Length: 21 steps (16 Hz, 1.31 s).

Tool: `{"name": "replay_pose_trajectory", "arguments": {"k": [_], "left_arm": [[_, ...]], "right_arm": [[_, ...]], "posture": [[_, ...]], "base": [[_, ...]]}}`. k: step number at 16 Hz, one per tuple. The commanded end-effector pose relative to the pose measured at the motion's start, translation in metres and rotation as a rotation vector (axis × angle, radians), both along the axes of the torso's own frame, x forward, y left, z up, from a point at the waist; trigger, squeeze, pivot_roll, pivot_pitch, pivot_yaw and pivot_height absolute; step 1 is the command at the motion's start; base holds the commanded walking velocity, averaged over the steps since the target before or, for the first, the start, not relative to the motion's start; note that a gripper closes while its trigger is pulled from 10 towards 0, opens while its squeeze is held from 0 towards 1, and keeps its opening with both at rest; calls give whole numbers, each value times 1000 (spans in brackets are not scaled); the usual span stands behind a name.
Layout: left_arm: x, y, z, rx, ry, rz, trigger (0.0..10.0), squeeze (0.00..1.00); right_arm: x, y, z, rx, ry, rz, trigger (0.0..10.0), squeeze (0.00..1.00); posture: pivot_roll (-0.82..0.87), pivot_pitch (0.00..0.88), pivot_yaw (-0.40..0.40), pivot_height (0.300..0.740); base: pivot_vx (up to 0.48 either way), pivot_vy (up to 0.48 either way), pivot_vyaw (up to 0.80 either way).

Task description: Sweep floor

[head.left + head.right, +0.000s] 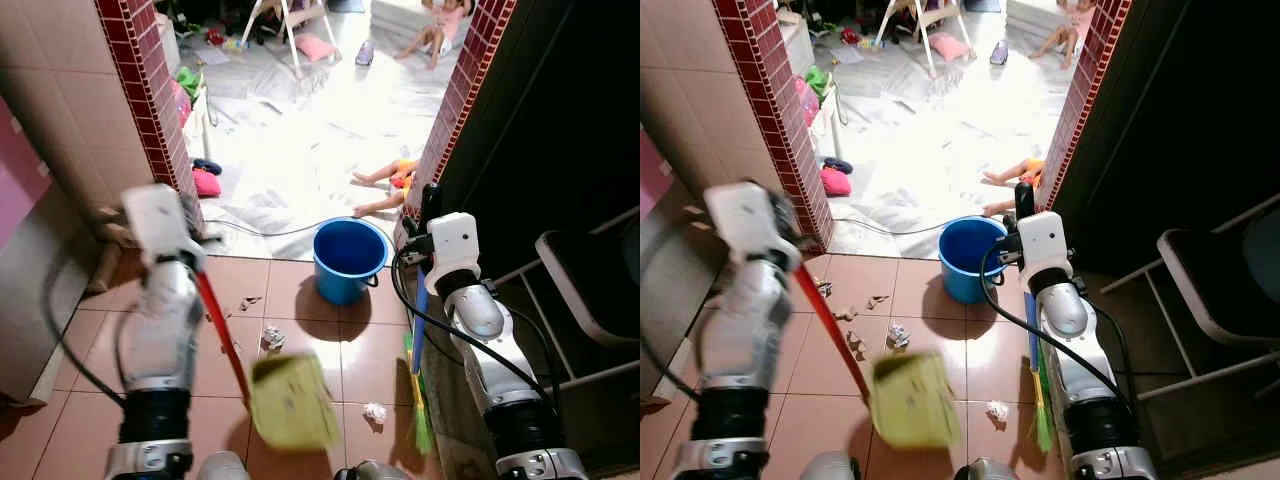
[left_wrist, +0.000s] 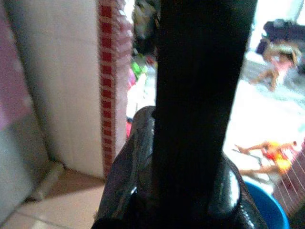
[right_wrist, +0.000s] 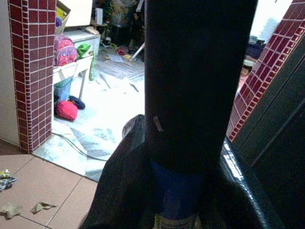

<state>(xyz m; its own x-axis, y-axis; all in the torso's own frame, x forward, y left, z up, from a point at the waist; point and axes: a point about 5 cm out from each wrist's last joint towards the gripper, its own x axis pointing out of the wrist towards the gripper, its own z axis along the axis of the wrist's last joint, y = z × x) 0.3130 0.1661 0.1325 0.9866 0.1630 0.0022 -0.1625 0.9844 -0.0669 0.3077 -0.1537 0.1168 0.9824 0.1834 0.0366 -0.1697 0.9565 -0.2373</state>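
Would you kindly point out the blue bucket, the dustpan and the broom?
blue bucket (image 1: 343, 281), left eye view, on its outer wall.
dustpan (image 1: 292, 402), left eye view, middle of the yellow-green pan.
broom (image 1: 1032, 352), right eye view, on its blue handle.

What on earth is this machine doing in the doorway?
It is sweeping up. The left gripper holds a red-handled dustpan just above the tiled floor, and the right gripper holds a broom upright along its arm. Paper scraps still lie on the tiles, one near the broom's bristles. A blue bucket stands by the doorway.
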Motion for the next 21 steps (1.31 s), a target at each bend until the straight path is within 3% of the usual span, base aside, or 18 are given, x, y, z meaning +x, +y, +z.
{"name": "replay_pose_trajectory", "arguments": {"k": [1,4,7,11,13,14,19,21], "left_arm": [[6,-7,11,10,-83,-35,10000,0],[16,-16,-1,39,-66,-61,10000,0],[34,-32,-8,130,-33,-92,10000,0],[40,-51,-27,161,27,-157,10000,0],[38,-64,-40,173,71,-193,10000,0],[37,-71,-43,169,74,-200,10000,0],[36,-80,-46,208,85,-174,10000,0],[38,-79,-44,210,81,-160,10000,0]], "right_arm": [[2,0,14,-9,-66,6,10000,0],[-3,1,16,2,-68,19,10000,0],[-7,-13,18,5,-54,1,10000,0],[-10,-25,19,9,-33,-32,10000,0],[-12,-26,18,83,5,-39,10000,0],[-12,-23,20,186,37,-18,10000,0],[-14,-11,27,475,148,138,10000,0],[-16,-9,32,511,170,211,10000,0]], "posture": [[-17,0,-46,740],[-62,0,-31,740],[-129,16,-9,740],[-174,30,-2,740],[-194,31,-3,740],[-205,30,-4,740],[-226,21,-14,740],[-229,11,-13,740]], "base": [[0,0,0],[0,0,0],[0,0,0],[0,0,0],[0,0,0],[0,0,0],[0,0,0],[0,0,0]]}}
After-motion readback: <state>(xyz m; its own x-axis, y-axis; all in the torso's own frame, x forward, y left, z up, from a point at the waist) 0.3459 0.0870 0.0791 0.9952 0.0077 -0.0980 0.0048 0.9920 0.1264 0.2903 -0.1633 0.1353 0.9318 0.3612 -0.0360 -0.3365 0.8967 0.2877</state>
